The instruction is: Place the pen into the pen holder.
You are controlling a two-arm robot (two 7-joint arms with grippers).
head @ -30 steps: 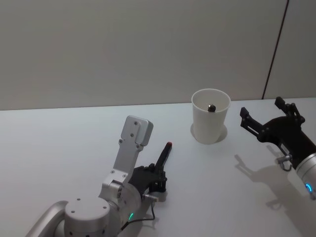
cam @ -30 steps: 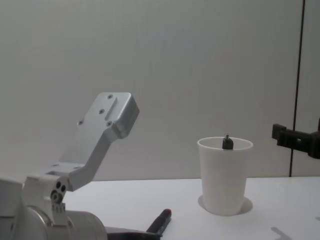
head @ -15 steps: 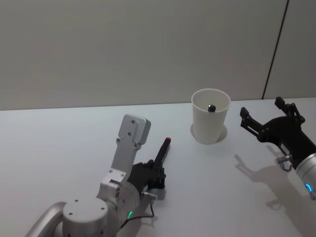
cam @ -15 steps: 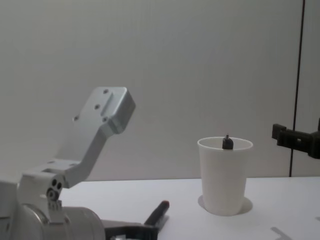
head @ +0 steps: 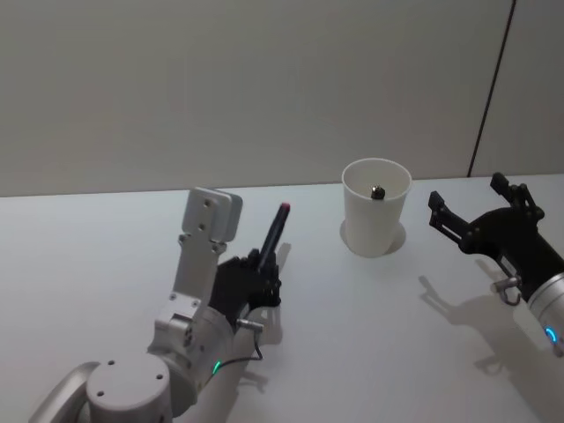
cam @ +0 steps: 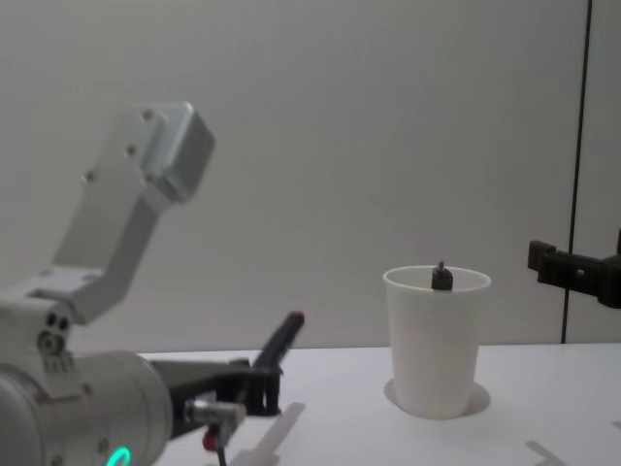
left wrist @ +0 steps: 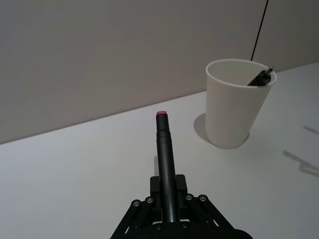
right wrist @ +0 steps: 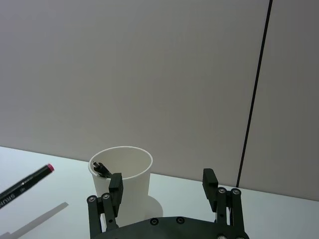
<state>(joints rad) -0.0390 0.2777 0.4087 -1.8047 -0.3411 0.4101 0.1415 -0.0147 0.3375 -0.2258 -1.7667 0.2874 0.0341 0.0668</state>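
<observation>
A black pen (head: 274, 231) with a red tip is held off the table, tilted up towards the pen holder, with my left gripper (head: 263, 267) shut on its lower end. The left wrist view shows the pen (left wrist: 165, 158) pointing to the left of the cup. The pen holder (head: 376, 208) is a white paper cup standing upright at the back right, with another dark pen (head: 377, 191) leaning inside it. My right gripper (head: 478, 218) hovers open just right of the cup, apart from it. From the side, the pen holder (cam: 436, 342) stands right of the held pen (cam: 279, 343).
The white table (head: 370, 335) runs back to a plain grey wall. A dark vertical strip (head: 490, 88) runs down the wall at the far right. Open table lies between the left gripper and the cup.
My left gripper has lifted the pen off the table and tilted it upward, and the arm has shifted left. The right gripper and the cup have not moved.
</observation>
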